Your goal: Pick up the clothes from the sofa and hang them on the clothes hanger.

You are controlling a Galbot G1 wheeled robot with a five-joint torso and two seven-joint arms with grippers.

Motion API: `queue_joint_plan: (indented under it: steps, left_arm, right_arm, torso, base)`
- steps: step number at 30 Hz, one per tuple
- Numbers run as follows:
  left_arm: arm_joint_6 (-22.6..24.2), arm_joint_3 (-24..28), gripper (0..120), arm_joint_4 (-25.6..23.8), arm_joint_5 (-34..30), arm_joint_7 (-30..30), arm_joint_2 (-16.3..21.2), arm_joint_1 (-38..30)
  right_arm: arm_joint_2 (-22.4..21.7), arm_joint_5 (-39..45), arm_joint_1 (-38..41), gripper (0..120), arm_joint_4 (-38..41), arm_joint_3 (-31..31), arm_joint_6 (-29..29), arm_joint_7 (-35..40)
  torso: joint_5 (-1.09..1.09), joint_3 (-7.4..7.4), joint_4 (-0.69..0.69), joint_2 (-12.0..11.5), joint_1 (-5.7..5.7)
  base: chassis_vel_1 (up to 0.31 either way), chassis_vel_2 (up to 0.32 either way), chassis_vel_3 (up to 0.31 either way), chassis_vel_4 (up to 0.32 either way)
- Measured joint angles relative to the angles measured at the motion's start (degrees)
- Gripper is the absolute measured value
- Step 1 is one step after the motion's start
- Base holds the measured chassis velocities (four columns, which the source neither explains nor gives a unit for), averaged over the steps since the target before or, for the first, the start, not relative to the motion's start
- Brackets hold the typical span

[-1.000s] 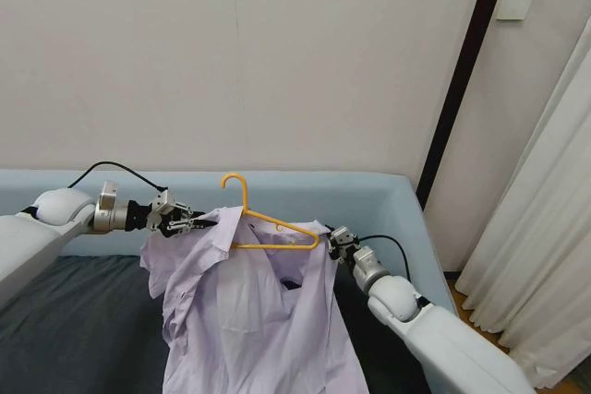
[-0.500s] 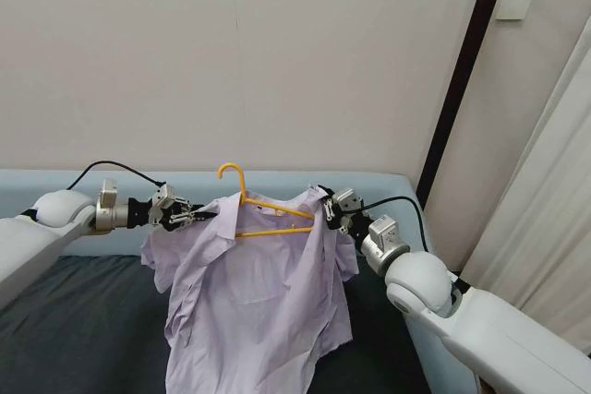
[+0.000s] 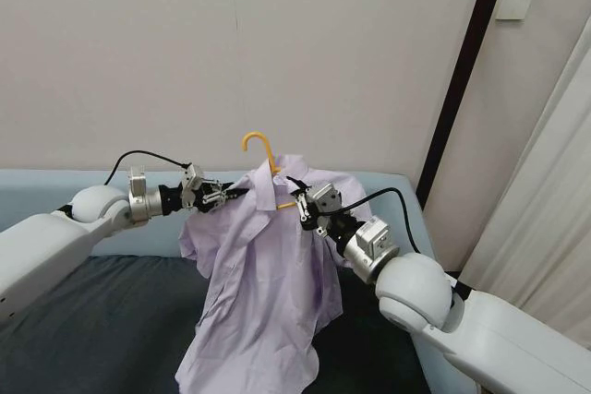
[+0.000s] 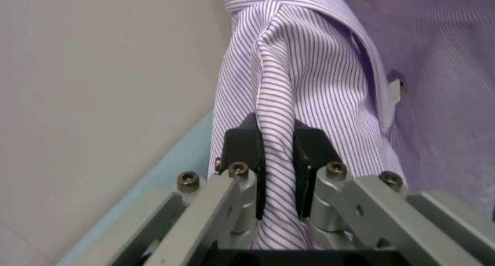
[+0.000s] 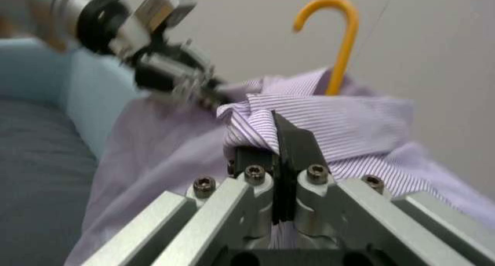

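Note:
A lilac striped shirt [image 3: 263,283] hangs on a yellow hanger [image 3: 261,147], held up in the air above the sofa. My left gripper [image 3: 225,194] is shut on a fold of the shirt [image 4: 279,138] at its left shoulder. My right gripper [image 3: 303,207] is shut on the shirt [image 5: 309,127] near the collar on the right side. The yellow hanger [image 5: 339,28] hook rises just behind that grip, and the left gripper [image 5: 193,83] shows farther off in the right wrist view. Both grips sit close together under the hook.
A dark sofa seat [image 3: 92,320] with a pale blue backrest [image 3: 55,191] lies below. A dark door frame [image 3: 462,80] and white curtains [image 3: 545,246] stand at the right. A plain wall is behind.
Both grippers have moved closer together and slightly up. The right gripper swung left toward the hanger hook, so the shirt now hangs narrower and bunched. The left gripper shifted right.

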Motion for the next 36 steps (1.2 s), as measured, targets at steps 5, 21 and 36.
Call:
queue_joint_plan:
  steps: [5, 21, 36]
  left_arm:
    - [-0.45, 6.58, 8, -1.48, -1.68, 1.23, 2.21, -10.39]
    - [-0.97, 16.14, 8, -4.31, -4.28, -0.55, 0.46, -23.62]
    - [-0.94, 14.93, 8, -5.83, -4.27, -3.86, -0.3, -24.67]
  right_arm:
    - [-2.25, -3.24, -0.24, 0, 0.37, -1.52, 1.09, -0.95]
    - [-11.04, 2.99, 8.07, 3, 5.13, -0.33, -0.91, -0.85]
    - [-20.73, 9.49, 7.83, 55, 16.04, 0.33, -7.72, 0.25]
  torso:
    - [0.03, -0.01, 0.0, 0.0, 0.0]
    - [0.01, 0.0, -0.01, 0.0, 0.01]
    - [0.03, 0.0, 0.0, 0.0, 0.01]
  base:
    - [0.0, 0.0, 0.0, 0.0]
    - [0.0, 0.0, 0.0, 0.0]
    - [0.0, 0.0, 0.0, 0.0]
